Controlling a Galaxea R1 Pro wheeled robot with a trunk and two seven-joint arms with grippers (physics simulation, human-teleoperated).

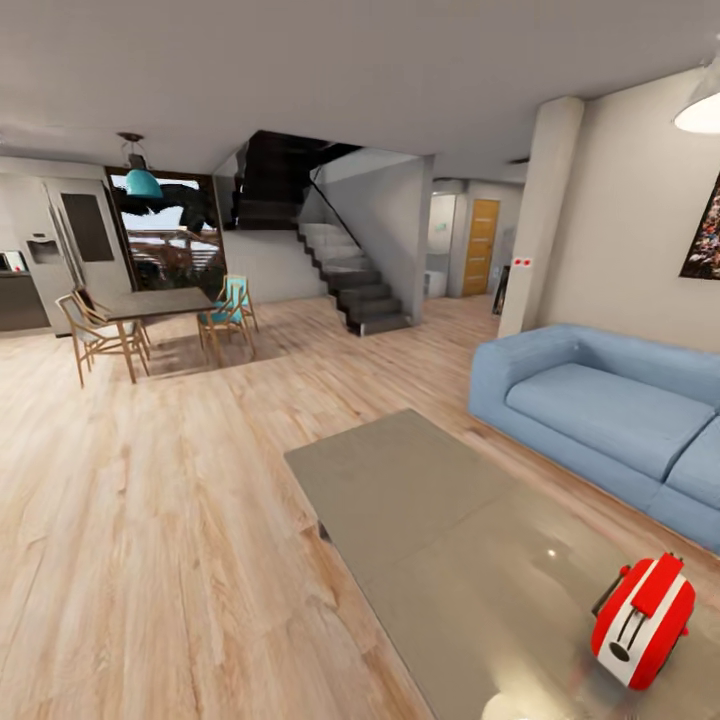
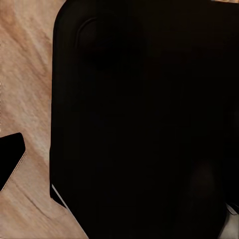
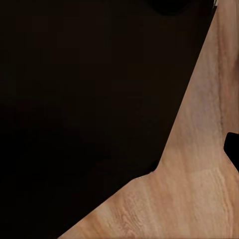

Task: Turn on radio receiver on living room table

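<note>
The red radio receiver [image 1: 642,622], with white stripes and a white end face, lies on the near right part of the grey-taupe table [image 1: 420,500]. A thin black handle shows at its back. This low table stretches from the middle of the living room's wood floor toward the lower right. In the left wrist view a large black body [image 2: 144,119] hangs over wood planks, with a dark tip [image 2: 11,159] at the edge. The right wrist view has a similar black mass [image 3: 84,109] and a small dark tip [image 3: 233,149] over the floor. Neither view shows how the jaws stand.
A blue sofa [image 1: 610,410] runs along the wall right of the table, under a framed picture [image 1: 705,235] and a pendant lamp [image 1: 700,110]. Farther back stand a column [image 1: 540,215], dark stairs [image 1: 350,280] and a dining table with chairs [image 1: 155,303]. Open wood floor [image 1: 170,520] lies to the left.
</note>
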